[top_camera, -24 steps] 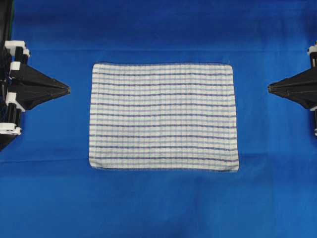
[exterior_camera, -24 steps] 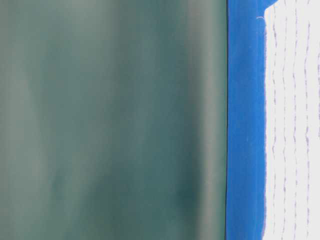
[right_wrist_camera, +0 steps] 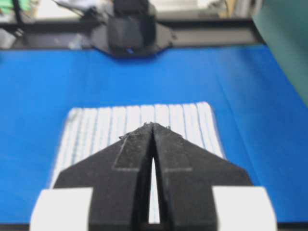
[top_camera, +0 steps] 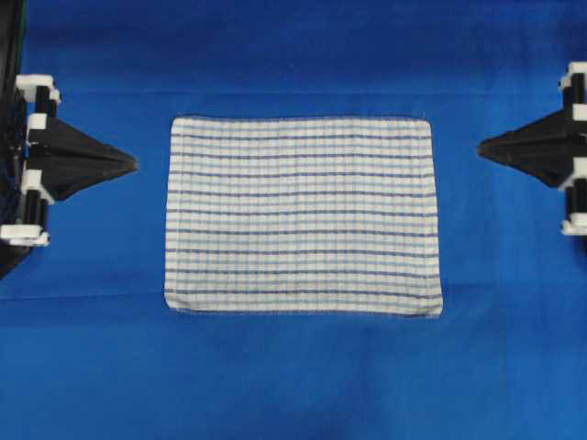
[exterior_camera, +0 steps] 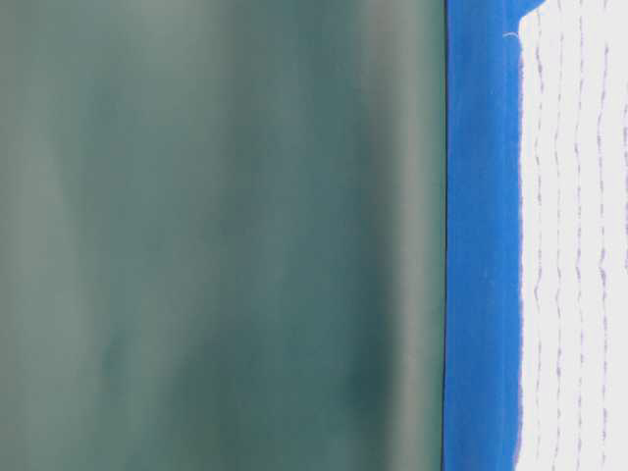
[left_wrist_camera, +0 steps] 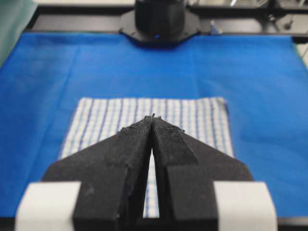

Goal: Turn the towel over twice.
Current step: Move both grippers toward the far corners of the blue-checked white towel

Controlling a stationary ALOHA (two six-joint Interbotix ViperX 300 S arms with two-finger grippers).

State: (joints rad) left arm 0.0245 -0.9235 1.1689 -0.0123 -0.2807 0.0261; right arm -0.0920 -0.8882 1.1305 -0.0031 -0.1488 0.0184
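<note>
Since the whole table is draped in that big plain blue cloth (top_camera: 293, 385), what you care about is the towel (top_camera: 303, 215) lying flat and spread out in the middle of it, checked face up, long axis running side to side between your two arms. So each arm faces one of the short edges head-on. Your left gripper (top_camera: 131, 165) sits just off the towel's left edge, and your right gripper (top_camera: 482, 147) just off the right edge, both apart from the fabric and pointing straight at it, roughly level with the upper half. The gaps look pretty close to equal from overhead, maybe the left is a hair nearer, but I wouldn't bet on it. Both sets of jaws are pinched together with nothing in them; you can see the tips meeting in each wrist view. My guess is no flip is done yet, so you'll need to spread the jaws before reaching for an edge or corner.
</note>
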